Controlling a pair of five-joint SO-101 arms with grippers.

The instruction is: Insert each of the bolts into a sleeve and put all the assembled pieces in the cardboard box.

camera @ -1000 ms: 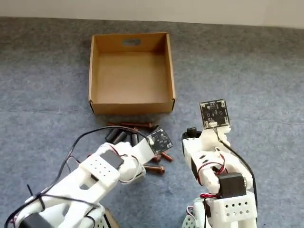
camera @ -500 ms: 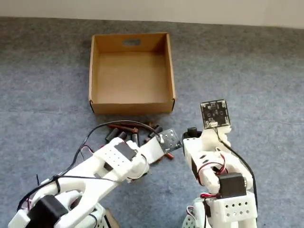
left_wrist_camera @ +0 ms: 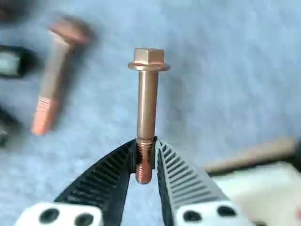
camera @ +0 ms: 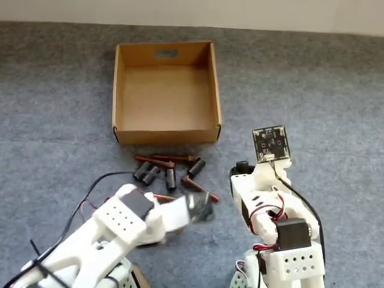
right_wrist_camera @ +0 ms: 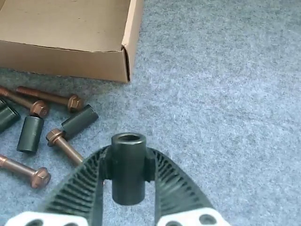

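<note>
While the left gripper (left_wrist_camera: 145, 147) is clamped on the threaded end of a copper-coloured bolt (left_wrist_camera: 147, 101), the bolt is held out straight beyond the fingertips. Its flanged hexagonal head is at the far end, with the grey carpet (left_wrist_camera: 225, 84) behind it. A second bolt (left_wrist_camera: 54, 75) is seen blurred on the carpet off to one side, and a dark sleeve end (left_wrist_camera: 9, 62) is just caught at the frame edge near it.

The right gripper (right_wrist_camera: 128, 155) is closed around a black sleeve (right_wrist_camera: 127, 172) – the sleeve is gripped at its middle and held upright between the ribbed fingers (right_wrist_camera: 167, 181), with its open bore facing the camera. Beyond it, loose bolts (right_wrist_camera: 47, 98) and loose sleeves (right_wrist_camera: 79, 121) are scattered on the carpet just in front of the cardboard box (right_wrist_camera: 70, 56), none of them touching its wall as far as can be told.

From the high view, the cardboard box (camera: 167, 135) is seen open-topped at the far side of the carpet, a hand slot cut in its back wall. The loose bolts (camera: 155, 159) and loose sleeves (camera: 144, 173) are gathered in a small heap between the box and the two arms. The left arm (camera: 123, 222) is stretched low towards the near edge of that heap, its gripper (camera: 201, 207) blurred. The right arm (camera: 270, 210) is set to the right of the heap – its held sleeve (camera: 242, 166) is visible as a dark spot below the wrist camera board.
</note>
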